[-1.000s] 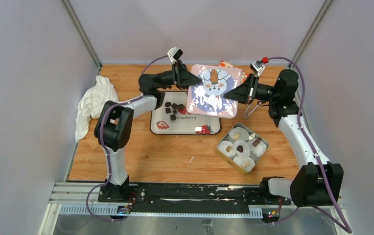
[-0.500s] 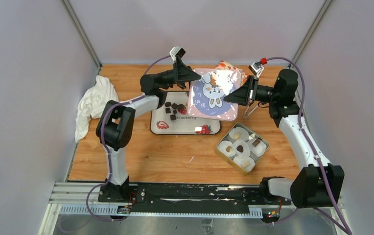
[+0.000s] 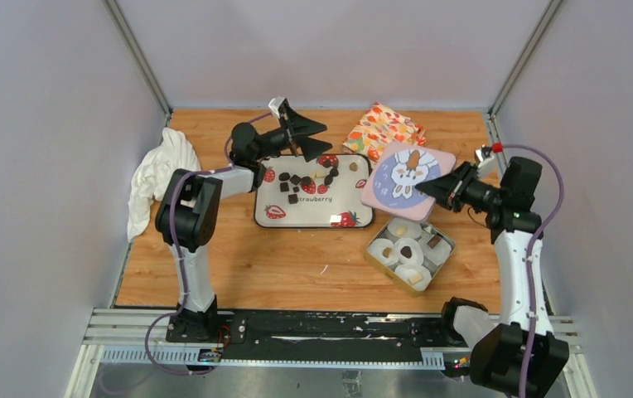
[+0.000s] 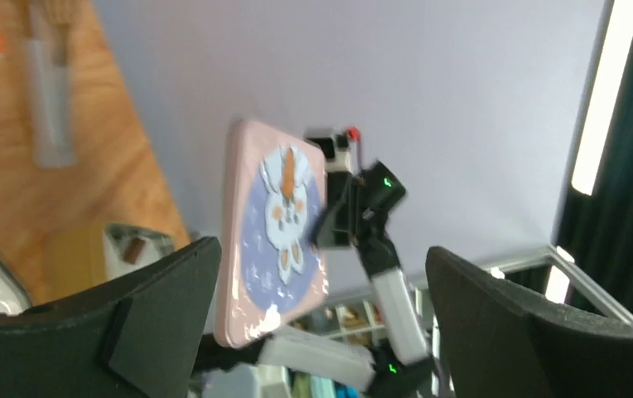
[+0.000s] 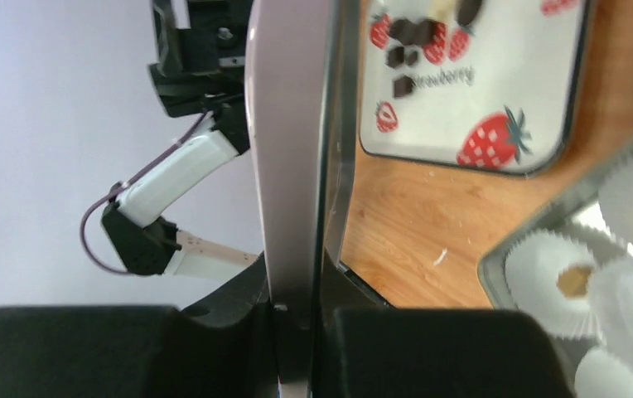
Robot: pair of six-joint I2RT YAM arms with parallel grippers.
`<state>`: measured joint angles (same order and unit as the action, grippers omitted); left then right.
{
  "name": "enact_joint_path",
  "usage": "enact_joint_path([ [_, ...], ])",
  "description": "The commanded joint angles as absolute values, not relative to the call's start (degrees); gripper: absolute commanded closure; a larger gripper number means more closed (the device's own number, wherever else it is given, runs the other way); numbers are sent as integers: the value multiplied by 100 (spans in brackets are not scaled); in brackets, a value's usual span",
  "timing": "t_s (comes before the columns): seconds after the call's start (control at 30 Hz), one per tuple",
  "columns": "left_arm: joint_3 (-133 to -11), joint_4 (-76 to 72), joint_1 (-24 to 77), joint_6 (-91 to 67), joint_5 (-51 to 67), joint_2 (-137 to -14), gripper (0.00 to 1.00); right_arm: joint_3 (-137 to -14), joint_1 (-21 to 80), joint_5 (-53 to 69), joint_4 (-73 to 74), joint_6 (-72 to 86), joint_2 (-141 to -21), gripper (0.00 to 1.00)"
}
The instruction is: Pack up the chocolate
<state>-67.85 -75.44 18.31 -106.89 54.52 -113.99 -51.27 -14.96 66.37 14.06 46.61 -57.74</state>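
Chocolate [image 3: 294, 180] on tray [image 3: 313, 214], near left end effector [image 3: 316, 141]

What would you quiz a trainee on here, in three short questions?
1. True or false: the right pincer clamps the pink lid by its edge.
2. The left pincer is: A, open and empty; B, shut on a chocolate; C, shut on the lid.
3. Where do most of the loose chocolate pieces lie?

Key: 1 true. 2 A. 3 on the strawberry tray.
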Motion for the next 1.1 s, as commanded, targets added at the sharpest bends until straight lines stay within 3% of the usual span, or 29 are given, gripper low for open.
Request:
enact_joint_path([
  [0.0, -6933, -2591, 2009, -7135, 4783, -10601, 0, -4179, -1611, 5792, 2585, 4951, -5142, 100],
  [0.07, -7644, -22, 2298, -4739, 3695, -10341, 0, -3861, -1624, 5597, 2445, 5270, -4684, 100],
  [0.13, -8096, 1127, 2531, -4070, 2859, -10285, 0, -3632, -1655, 5405, 2436, 5524, -4292, 100],
  [0.33, -7650, 44, 2577, -4935, 2863, -10252, 0, -2822, -1877, 5000, 2183, 6329, -3145, 100],
  [0.63, -8548, 1165, 3293, -3435, 3660, -11024, 0, -1720, -1934, 5639, 992, 6494, -2942, 100],
  [1.07, -8934, 2081, 3773, -2735, 4592, -11606, 6, -1628, -1943, 5546, 1931, 5617, -2783, 100],
])
